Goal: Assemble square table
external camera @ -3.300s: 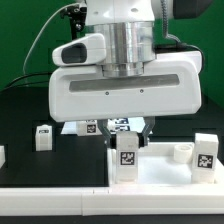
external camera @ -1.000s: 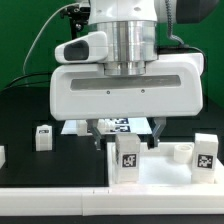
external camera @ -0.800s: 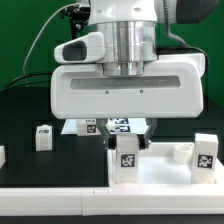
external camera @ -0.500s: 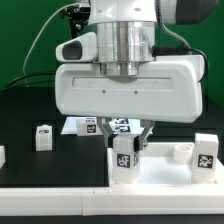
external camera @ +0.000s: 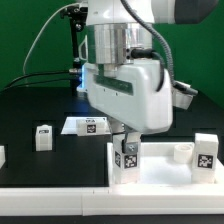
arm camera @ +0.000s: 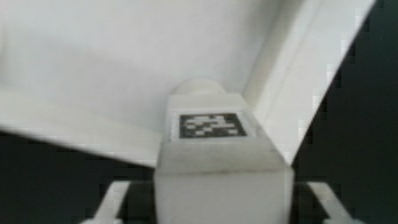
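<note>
The white square table top (external camera: 160, 172) lies at the front, towards the exterior view's right. A chunky white leg (external camera: 127, 157) with a black-and-white tag stands upright on its near-left corner. My gripper (external camera: 128, 143) comes down over this leg and is shut on its upper part, with the hand turned at an angle. In the wrist view the leg (arm camera: 214, 140) fills the middle and shows its tag. One finger (arm camera: 111, 200) stands on each side of it, and the table top (arm camera: 107, 70) lies beyond.
A second leg (external camera: 43, 137) lies on the black surface at the exterior view's left. A third (external camera: 205, 153) stands at the right by a raised corner socket (external camera: 181, 153). The marker board (external camera: 88, 125) lies behind. A white rail (external camera: 60, 200) edges the front.
The fingers stood wide around the leg a second ago and have closed onto it. The hand has since turned about its vertical axis and no longer faces the exterior camera squarely.
</note>
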Controlling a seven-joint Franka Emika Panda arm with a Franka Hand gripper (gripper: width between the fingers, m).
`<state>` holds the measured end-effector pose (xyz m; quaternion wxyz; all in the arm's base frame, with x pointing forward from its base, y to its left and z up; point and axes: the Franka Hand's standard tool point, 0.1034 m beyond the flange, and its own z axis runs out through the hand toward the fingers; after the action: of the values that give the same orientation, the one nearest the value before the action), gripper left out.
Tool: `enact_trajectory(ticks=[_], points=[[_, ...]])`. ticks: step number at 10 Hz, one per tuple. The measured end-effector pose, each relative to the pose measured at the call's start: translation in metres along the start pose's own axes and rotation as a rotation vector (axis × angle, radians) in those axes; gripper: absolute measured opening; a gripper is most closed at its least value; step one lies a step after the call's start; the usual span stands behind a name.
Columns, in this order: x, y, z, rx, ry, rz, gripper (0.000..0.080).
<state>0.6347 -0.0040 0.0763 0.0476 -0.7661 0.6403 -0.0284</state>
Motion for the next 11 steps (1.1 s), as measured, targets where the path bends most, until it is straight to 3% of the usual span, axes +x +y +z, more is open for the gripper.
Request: enact_trajectory(ticks=[5, 7, 8, 9, 10, 11], points=[[0.000, 0.001, 0.000, 0.004, -0.021, 0.370, 0.0285], [0.000, 0.001, 0.000, 0.008, -0.035, 0.403, 0.0285], [0.000, 0.001, 0.000, 0.008, -0.033, 0.372, 0.0353], [-0.001, -0.001, -0.001, 0.011, -0.028, 0.222, 0.0353], [-0.006, -0.003, -0.002, 0.013, -0.023, 0.051, 0.0552], [-0.013, -0.005, -0.003, 0.017, -0.026, -0.096, 0.0619]])
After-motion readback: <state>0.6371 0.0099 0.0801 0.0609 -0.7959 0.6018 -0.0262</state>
